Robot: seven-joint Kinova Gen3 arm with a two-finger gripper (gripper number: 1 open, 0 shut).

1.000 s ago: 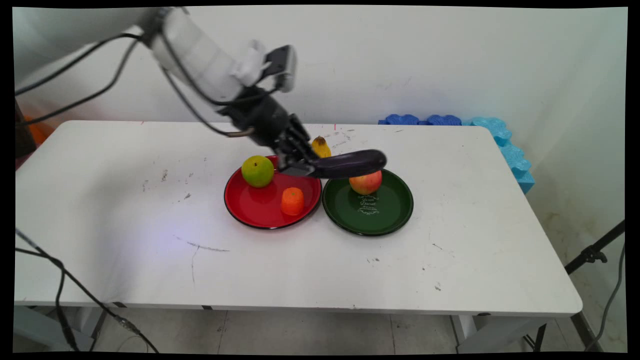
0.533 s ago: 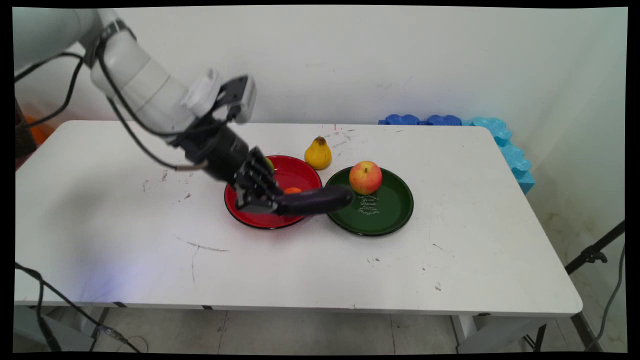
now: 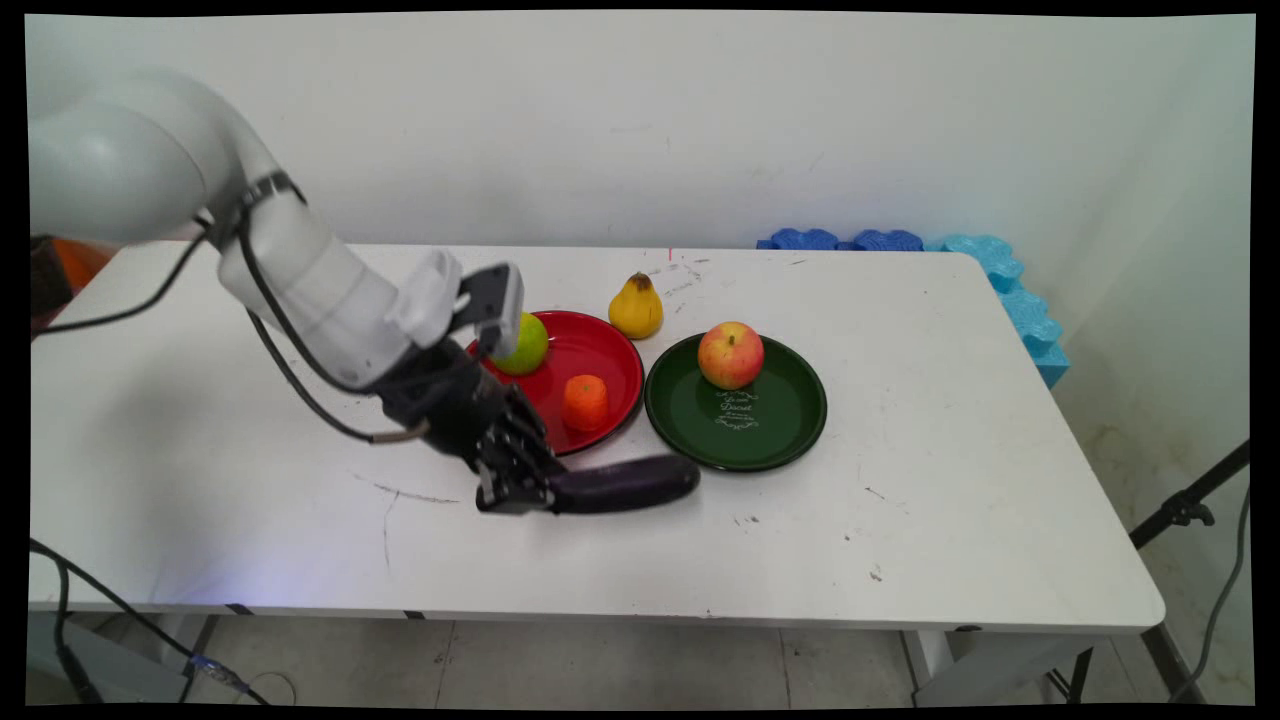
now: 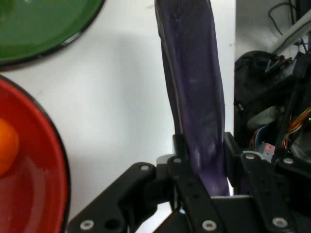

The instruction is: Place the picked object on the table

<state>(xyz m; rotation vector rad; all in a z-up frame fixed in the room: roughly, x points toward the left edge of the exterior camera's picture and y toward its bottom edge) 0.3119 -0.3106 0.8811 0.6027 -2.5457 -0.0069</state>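
1. My end effector (image 3: pixel 535 493) is clamped on one end of an eggplant (image 3: pixel 625 484), low over the desk (image 3: pixel 900 440) just in front of the plates.
2. Beside it: one red plate (image 3: pixel 600 350) holding one green apple (image 3: pixel 522 346) and one orange piece (image 3: pixel 586 402).
3. One green plate (image 3: pixel 770 425) carries one red apple (image 3: pixel 731 355); one pear (image 3: pixel 636 307) stands behind.

At the frame's centre two plates sit side by side on the worktop (image 3: pixel 900 520), the left plate (image 3: pixel 612 352) holding a lime (image 3: pixel 526 346) and an orange, the right plate (image 3: pixel 780 430) an apple (image 3: pixel 731 355), a pear (image 3: pixel 636 307) behind them, an eggplant (image 3: pixel 625 484) held below.
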